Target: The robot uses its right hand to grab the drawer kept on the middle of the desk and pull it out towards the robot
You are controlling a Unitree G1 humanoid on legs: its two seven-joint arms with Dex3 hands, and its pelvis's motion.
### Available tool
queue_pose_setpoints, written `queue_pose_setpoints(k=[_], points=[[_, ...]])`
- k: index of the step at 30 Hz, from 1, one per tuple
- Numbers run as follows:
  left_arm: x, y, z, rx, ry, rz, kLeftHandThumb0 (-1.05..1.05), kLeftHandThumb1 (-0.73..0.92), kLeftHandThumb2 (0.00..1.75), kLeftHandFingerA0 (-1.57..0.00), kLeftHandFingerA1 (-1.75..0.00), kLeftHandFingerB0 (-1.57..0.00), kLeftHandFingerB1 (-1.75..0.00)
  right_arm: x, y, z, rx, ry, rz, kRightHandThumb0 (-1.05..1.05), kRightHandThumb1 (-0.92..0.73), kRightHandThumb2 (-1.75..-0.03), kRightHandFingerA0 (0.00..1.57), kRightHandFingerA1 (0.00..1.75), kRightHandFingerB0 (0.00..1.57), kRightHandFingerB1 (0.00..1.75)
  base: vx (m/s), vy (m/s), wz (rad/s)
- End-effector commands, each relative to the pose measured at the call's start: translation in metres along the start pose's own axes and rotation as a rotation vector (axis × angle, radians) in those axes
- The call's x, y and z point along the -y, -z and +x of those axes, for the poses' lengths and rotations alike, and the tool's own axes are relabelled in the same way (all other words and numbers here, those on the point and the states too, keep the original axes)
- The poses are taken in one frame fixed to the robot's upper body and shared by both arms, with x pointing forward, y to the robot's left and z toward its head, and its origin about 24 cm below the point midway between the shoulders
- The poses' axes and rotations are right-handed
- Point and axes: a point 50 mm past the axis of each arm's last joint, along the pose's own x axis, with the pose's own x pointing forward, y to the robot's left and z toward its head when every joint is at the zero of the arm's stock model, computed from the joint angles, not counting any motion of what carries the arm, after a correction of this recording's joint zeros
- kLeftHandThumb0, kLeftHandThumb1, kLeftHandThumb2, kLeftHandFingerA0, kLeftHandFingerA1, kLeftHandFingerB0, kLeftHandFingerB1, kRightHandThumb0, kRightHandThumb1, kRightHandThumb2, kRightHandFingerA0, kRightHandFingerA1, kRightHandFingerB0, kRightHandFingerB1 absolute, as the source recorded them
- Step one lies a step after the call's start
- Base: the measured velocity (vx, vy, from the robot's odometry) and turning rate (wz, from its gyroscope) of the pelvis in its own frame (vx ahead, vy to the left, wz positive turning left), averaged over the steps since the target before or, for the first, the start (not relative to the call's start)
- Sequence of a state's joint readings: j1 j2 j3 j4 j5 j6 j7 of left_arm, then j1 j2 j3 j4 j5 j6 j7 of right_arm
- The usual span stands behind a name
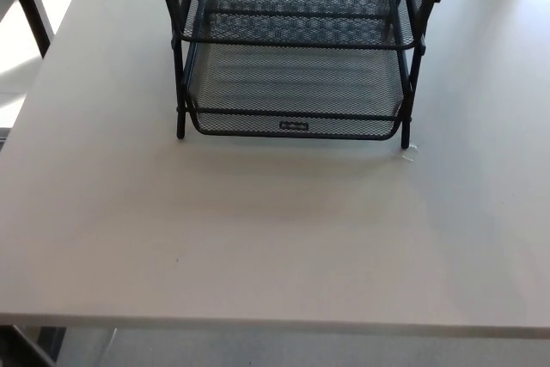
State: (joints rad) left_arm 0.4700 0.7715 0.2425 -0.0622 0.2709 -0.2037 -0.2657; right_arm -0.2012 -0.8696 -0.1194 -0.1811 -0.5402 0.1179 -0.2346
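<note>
Nothing of the job is done yet, as far as I can tell. No robot hand shows at all, not the right one and not the left one, so I cannot tell if they are open or closed, or if they hold anything.

The near part of the counter [258, 247] is bare, from its near edge all the way up to the rack. It is a pale, flat top.

Past the bare part, around the middle from left to right and toward the far edge, stands a black wire rack [180, 83] with thin legs. By the foot of its right front leg lies a tiny clear bit [411, 153], too small to name.

The low drawer [294, 125] sits in the rack. It is a mesh tray with a small label on its front rim. Its front is about level with the front legs, so it looks pushed in, not pulled out. It looks empty.

Above it is the top tray [296, 6]. It is mesh too, and it looks empty as well. Its far end runs off the top of the picture.

What is left: I think the right robot hand must come in, take the front rim of the drawer, and pull it toward the near edge
</note>
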Motion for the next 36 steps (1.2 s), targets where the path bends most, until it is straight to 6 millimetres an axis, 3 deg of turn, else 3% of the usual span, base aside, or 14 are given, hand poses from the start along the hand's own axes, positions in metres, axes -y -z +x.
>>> queue_pose_setpoints(k=[1,14,15,17,20,21,22,23,24,25,32,33,35,36], points=[[0.001,0.001,0.0,-0.006,0.007,0.0,-0.3,0.6,0.58,-0.76,-0.84,-0.74,-0.54,-0.005,-0.032,0.01,0.097,-0.035,-0.034,-0.79,-0.73,-0.62,0.42,0.51,0.15,0.35,0.0,0.0,0.0],[0.001,0.002,-0.001,-0.006,0.01,-0.004,-0.31,0.6,0.58,-0.75,-0.82,-0.73,-0.55,-0.033,-0.125,0.033,0.377,-0.114,0.096,-0.87,-0.78,-0.64,0.33,0.49,0.15,0.32,0.0,0.0,0.0],[0.0,0.002,-0.001,-0.01,0.011,-0.008,-0.31,0.6,0.58,-0.76,-0.82,-0.73,-0.54,-0.034,-0.132,0.034,0.4,-0.123,0.113,-0.95,-0.66,-1.01,0.29,0.57,0.11,0.44,0.0,0.0,0.0],[0.0,0.001,-0.001,-0.006,0.01,-0.002,-0.31,0.6,0.58,-0.75,-0.8,-0.73,-0.54,-0.036,-0.138,0.034,0.417,-0.132,0.12,-0.95,-0.66,-1.02,0.25,0.55,0.1,0.44,0.0,0.0,0.0],[0.0,0.0,-0.001,0.004,0.003,-0.005,-0.31,0.59,0.58,-0.76,-0.83,-0.74,-0.56,-0.039,-0.153,0.034,0.473,-0.145,0.13,-0.95,-0.66,-1.01,0.24,0.56,0.09,0.44,0.0,0.0,0.0],[0.0,0.0,-0.002,0.002,0.004,-0.003,-0.31,0.59,0.58,-0.77,-0.82,-0.74,-0.56,-0.042,-0.16,0.034,0.495,-0.121,0.134,-0.89,-0.77,-0.63,0.32,0.52,0.15,0.33,0.0,0.0,0.0],[0.002,-0.002,0.001,0.017,-0.001,-0.013,-0.3,0.59,0.57,-0.78,-0.83,-0.75,-0.56,-0.049,-0.169,0.034,0.537,-0.081,0.16,-0.88,-0.58,-0.99,0.31,0.6,0.12,0.46,0.0,0.0,0.0],[0.002,-0.002,0.001,0.017,-0.001,-0.013,-0.3,0.59,0.57,-0.78,-0.83,-0.75,-0.56,-0.049,-0.169,0.035,0.537,-0.08,0.159,-0.88,-0.58,-0.99,0.31,0.6,0.12,0.46,0.0,0.0,0.0],[0.002,-0.001,0.001,0.007,0.005,-0.021,-0.3,0.59,0.58,-0.77,-0.83,-0.74,-0.56,-0.055,-0.178,0.037,0.563,-0.085,0.144,-0.91,-0.76,-0.63,0.33,0.57,0.16,0.35,0.0,0.0,0.0],[0.001,-0.002,0.001,0.003,0.011,-0.005,-0.32,0.6,0.58,-0.75,-0.82,-0.73,-0.56,-0.058,-0.183,0.038,0.578,-0.099,0.151,-0.9,-0.75,-0.63,0.32,0.56,0.15,0.34,0.0,0.0,0.0],[-0.002,-0.002,0.004,0.007,0.004,0.014,-0.32,0.59,0.57,-0.77,-0.85,-0.75,-0.56,-0.063,-0.198,0.04,0.603,-0.136,0.133,-0.9,-0.76,-0.63,0.28,0.56,0.1,0.32,0.0,0.0,0.0],[-0.002,-0.003,0.004,0.004,0.006,0.009,-0.33,0.59,0.58,-0.77,-0.84,-0.74,-0.55,-0.065,-0.204,0.04,0.608,-0.157,0.127,-0.88,-0.59,-1.0,0.22,0.59,0.08,0.33,0.0,0.0,0.0],[-0.002,-0.003,0.003,0.008,0.006,0.005,-0.31,0.6,0.58,-0.77,-0.82,-0.74,-0.54,-0.069,-0.207,0.04,0.615,-0.171,0.124,-0.87,-0.59,-1.0,0.22,0.59,0.07,0.33,0.0,0.0,0.0],[-0.002,-0.003,0.004,0.007,0.008,0.006,-0.32,0.6,0.58,-0.76,-0.81,-0.74,-0.54,-0.07,-0.209,0.04,0.613,-0.194,0.121,-0.89,-0.77,-0.64,0.2,0.54,0.04,0.31,0.0,0.0,0.0]])
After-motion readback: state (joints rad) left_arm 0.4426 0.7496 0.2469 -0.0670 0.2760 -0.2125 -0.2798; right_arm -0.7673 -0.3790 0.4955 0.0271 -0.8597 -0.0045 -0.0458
